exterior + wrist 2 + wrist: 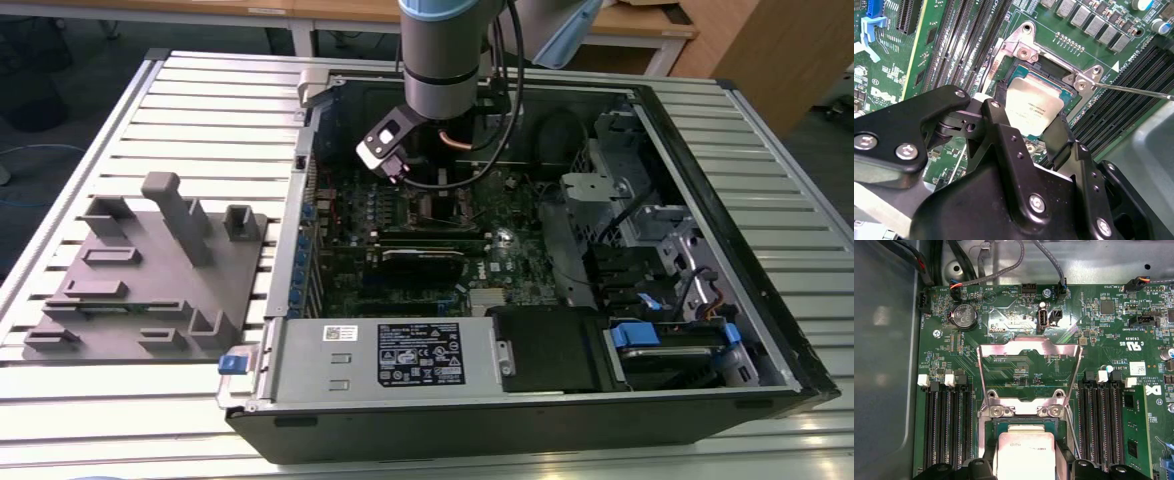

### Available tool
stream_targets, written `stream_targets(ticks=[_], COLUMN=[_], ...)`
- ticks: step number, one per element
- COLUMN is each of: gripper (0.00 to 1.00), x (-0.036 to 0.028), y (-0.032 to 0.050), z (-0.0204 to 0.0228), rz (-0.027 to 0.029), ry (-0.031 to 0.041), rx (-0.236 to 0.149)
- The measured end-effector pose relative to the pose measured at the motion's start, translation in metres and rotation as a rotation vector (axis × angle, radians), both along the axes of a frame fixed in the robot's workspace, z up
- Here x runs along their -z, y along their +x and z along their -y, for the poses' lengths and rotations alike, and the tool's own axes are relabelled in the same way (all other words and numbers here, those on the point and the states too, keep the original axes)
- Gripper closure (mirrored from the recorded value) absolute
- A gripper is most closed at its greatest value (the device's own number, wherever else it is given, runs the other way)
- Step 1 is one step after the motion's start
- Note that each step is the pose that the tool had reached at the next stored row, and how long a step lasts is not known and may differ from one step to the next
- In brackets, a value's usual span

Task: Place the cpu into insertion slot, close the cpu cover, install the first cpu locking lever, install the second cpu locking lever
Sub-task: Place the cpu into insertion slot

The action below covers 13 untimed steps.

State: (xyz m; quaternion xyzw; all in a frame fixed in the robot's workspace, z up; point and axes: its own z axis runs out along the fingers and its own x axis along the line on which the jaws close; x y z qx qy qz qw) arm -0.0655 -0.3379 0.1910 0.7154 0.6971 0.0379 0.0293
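Two black fingers [1004, 127] of the gripper [1030, 114] are clamped on opposite edges of the cpu [1036, 105]. It sits between them at the insertion slot [1051, 66], and I cannot tell whether it is fully seated. Beyond the fingertips the cpu cover [1029, 346] stands raised. I judge the chip light, rigid, smooth-topped and fragile underneath, best held by its edges. Small print marks its lid and the motherboard [1004, 315]; I do not transcribe it.

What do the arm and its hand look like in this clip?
The arm is a grey metal tube with a light-blue joint cap and black cables alongside. The hand is black, built of angular linked plates with silver screws.
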Motion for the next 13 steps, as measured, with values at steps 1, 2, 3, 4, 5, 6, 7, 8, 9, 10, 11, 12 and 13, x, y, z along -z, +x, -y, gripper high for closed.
stream_targets(ticks=[1, 2, 3, 4, 5, 6, 7, 8, 9, 10, 11, 12, 13], gripper=[0.46, 0.46, 0.46, 0.46, 0.46, 0.46, 0.46, 0.45, 0.45, 0.38, 0.38, 0.38, 0.38], x=[0.0, 0.0, 0.0, 0.0, 0.0001, 0.0001, 0.0002, 0.0004, 0.0004, 0.0004, 0.0002, 0.0002, 0.0002], y=[0.0, 0.0, 0.0, 0.0, 0.0, 0.0, 0.0, 0.0001, 0.0001, 0.0001, 0.0, 0.0, 0.0], z=[0.0, 0.0, 0.0, 0.0, 0.0, 0.0, 0.0, -0.0001, -0.0001, -0.0001, 0.0, 0.0, 0.0], rz=[0.0, 0.0, 0.0, 0.0, 0.0, 0.0, 0.0002, 0.0006, 0.0006, 0.0005, 0.0, 0.0, 0.0], ry=[0.0, 0.0, 0.0, 0.0, 0.0, 0.0, 0.0002, 0.0008, 0.0008, 0.0006, 0.0001, 0.0, 0.0001], rx=[0.0, 0.0, 0.0, 0.0, 0.0, 0.0, 0.0, 0.0, 0.0, 0.0, 0.0, 0.0, 0.0])
